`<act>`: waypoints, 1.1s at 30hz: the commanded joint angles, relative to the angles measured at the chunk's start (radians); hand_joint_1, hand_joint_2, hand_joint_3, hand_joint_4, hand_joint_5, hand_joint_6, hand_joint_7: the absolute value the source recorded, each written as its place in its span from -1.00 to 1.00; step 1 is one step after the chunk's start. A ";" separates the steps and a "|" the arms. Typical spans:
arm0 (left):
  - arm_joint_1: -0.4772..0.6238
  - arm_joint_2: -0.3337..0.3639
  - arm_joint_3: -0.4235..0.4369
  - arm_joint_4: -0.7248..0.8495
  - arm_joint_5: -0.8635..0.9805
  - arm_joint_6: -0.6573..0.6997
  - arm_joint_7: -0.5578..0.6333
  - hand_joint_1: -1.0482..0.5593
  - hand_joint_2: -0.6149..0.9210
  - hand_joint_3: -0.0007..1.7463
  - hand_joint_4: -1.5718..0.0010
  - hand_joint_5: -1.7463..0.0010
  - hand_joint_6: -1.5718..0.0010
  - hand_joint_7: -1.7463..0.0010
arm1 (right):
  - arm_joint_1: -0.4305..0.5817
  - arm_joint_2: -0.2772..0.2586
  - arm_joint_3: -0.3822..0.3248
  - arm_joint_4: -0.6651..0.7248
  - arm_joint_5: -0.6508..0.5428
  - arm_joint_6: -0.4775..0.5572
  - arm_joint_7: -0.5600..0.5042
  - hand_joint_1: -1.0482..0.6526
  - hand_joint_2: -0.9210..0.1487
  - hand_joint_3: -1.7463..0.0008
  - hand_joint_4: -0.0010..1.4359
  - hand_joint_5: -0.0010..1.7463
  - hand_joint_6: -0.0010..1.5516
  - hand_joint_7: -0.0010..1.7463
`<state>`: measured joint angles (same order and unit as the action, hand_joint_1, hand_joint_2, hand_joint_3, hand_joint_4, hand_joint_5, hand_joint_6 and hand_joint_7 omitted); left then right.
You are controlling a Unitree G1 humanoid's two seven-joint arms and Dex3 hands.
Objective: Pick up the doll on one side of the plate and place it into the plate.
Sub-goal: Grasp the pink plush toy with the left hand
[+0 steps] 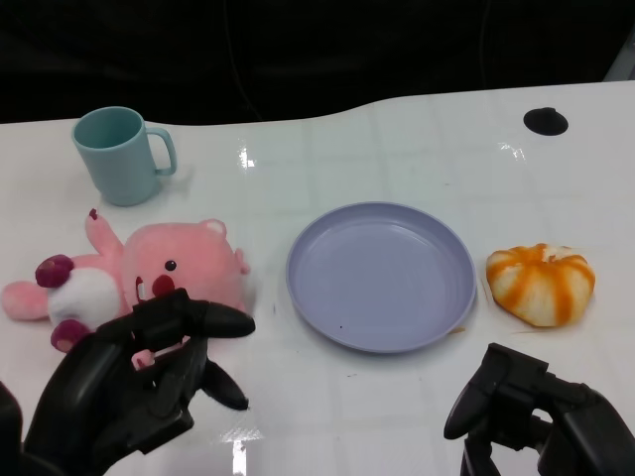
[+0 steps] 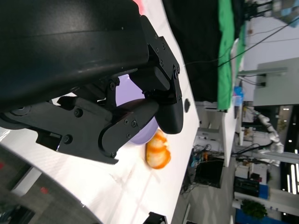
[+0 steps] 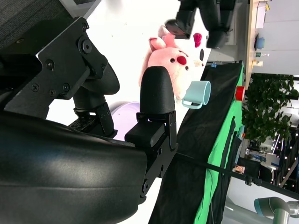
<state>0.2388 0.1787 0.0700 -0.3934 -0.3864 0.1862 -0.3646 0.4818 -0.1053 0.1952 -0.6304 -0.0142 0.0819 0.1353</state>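
A pink plush doll [image 1: 164,270] lies on its side on the white table, left of the lavender plate [image 1: 437,322]. The plate holds nothing. My left hand [image 1: 139,387] hovers at the doll's near edge with its fingers apart, overlapping the doll's lower part; a bit of pink shows between the fingers, and it holds nothing. My right hand [image 1: 536,416] is raised at the near right, in front of the plate, with nothing in it. The right wrist view shows the doll [image 3: 170,65] with the left hand [image 3: 201,18] over it.
A teal mug [image 1: 121,154] stands behind the doll at the far left. An orange-and-white striped plush [image 1: 541,283] lies just right of the plate. A small black disc [image 1: 546,121] sits at the far right, near the table's back edge.
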 commanded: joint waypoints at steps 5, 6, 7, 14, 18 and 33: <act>-0.037 0.016 0.040 0.038 0.021 -0.133 -0.032 -0.26 1.00 -0.76 0.40 -0.09 0.24 0.67 | 0.000 -0.001 -0.005 0.003 0.011 -0.013 0.000 0.37 -0.04 -0.59 -0.05 1.00 -0.22 0.77; -0.039 0.019 0.040 0.042 0.026 -0.146 -0.033 -0.28 1.00 -0.76 0.41 -0.07 0.25 0.68 | 0.000 -0.001 -0.005 0.003 0.011 -0.012 0.000 0.37 -0.03 -0.59 -0.05 1.00 -0.22 0.77; -0.046 0.030 0.046 0.048 0.045 -0.172 -0.036 -0.30 1.00 -0.77 0.44 -0.05 0.27 0.70 | -0.001 -0.001 -0.005 0.002 0.011 -0.013 0.000 0.37 -0.03 -0.59 -0.05 1.00 -0.22 0.77; -0.079 0.072 0.066 0.078 0.113 -0.268 -0.036 -0.45 1.00 -0.81 0.67 0.10 0.46 0.82 | -0.003 -0.003 -0.007 -0.002 0.013 -0.012 0.002 0.36 -0.04 -0.59 -0.04 1.00 -0.22 0.78; -0.097 0.108 0.084 0.093 0.201 -0.332 -0.022 -0.51 1.00 -0.78 0.83 0.18 0.58 0.89 | -0.002 -0.004 -0.010 -0.007 0.014 -0.004 0.002 0.35 -0.02 -0.59 -0.05 1.00 -0.22 0.77; -0.156 0.296 0.119 0.061 0.601 -0.338 0.055 -0.51 0.99 -0.91 1.00 0.54 0.79 1.00 | -0.003 -0.006 -0.014 -0.007 0.017 -0.006 0.005 0.34 -0.05 -0.57 -0.06 1.00 -0.23 0.77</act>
<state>0.0924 0.4445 0.1777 -0.3269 0.1794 -0.1524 -0.3362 0.4789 -0.1060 0.1903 -0.6244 -0.0079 0.0765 0.1392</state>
